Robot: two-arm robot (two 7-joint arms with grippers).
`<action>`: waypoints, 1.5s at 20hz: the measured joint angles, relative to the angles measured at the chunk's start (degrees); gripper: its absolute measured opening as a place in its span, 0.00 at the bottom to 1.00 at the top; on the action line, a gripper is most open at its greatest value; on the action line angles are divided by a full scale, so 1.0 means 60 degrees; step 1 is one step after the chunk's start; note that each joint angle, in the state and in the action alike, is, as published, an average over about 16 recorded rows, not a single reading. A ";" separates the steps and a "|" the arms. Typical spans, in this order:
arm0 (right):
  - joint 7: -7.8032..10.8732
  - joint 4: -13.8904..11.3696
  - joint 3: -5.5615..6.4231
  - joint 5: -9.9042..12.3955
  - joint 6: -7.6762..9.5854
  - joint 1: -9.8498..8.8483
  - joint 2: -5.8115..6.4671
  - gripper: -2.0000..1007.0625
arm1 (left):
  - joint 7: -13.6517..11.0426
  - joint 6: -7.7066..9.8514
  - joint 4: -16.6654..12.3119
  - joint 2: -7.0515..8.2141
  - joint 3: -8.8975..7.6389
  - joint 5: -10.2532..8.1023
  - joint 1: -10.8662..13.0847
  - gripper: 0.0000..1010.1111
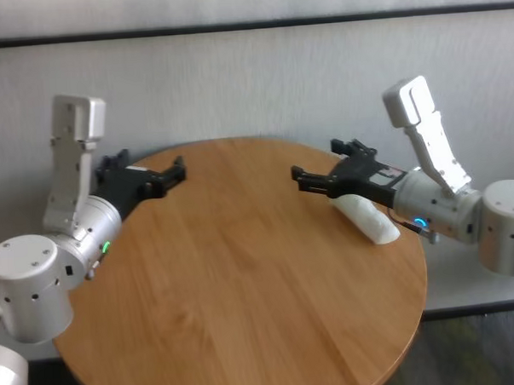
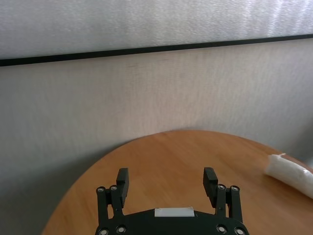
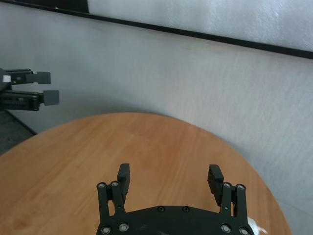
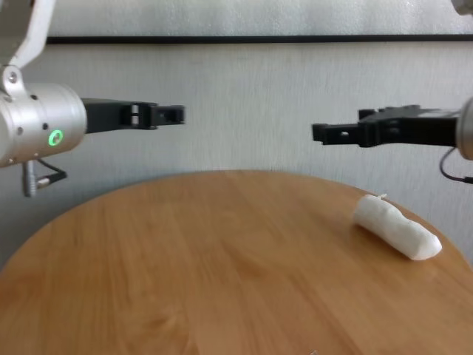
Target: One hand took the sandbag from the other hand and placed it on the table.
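The white sandbag (image 1: 367,217) lies on the round wooden table (image 1: 244,278) near its right edge, held by nothing. It also shows in the chest view (image 4: 395,228) and the left wrist view (image 2: 291,174). My right gripper (image 1: 317,160), on the blue-lit arm, is open and empty. It hovers above the table just over and beyond the sandbag's far end (image 3: 169,174). My left gripper (image 1: 172,173), on the green-lit arm, is open and empty above the table's far left edge (image 2: 167,177). The two grippers point toward each other, well apart.
A pale wall (image 1: 252,82) with a dark horizontal strip (image 1: 250,25) stands close behind the table. The table's rim (image 1: 418,262) runs just right of the sandbag. The floor (image 1: 477,349) drops away at lower right.
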 joint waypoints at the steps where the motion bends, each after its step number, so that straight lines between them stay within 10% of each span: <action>1: 0.0011 -0.0019 -0.0009 -0.0055 -0.0070 0.0014 -0.0071 0.99 | 0.0070 0.0036 -0.0020 -0.0022 -0.0055 0.0030 0.0026 0.99; 15: 0.0340 0.0284 -0.0098 -0.0446 -0.0401 0.0272 -0.1073 0.99 | 0.0178 0.0463 -0.0116 -0.0297 -0.0506 0.0170 0.0193 0.99; 30: 0.0681 0.0091 -0.0147 -0.0626 -0.0270 0.0137 -0.1114 0.99 | 0.0016 0.0589 -0.0064 -0.0367 -0.0564 0.0113 0.0162 0.99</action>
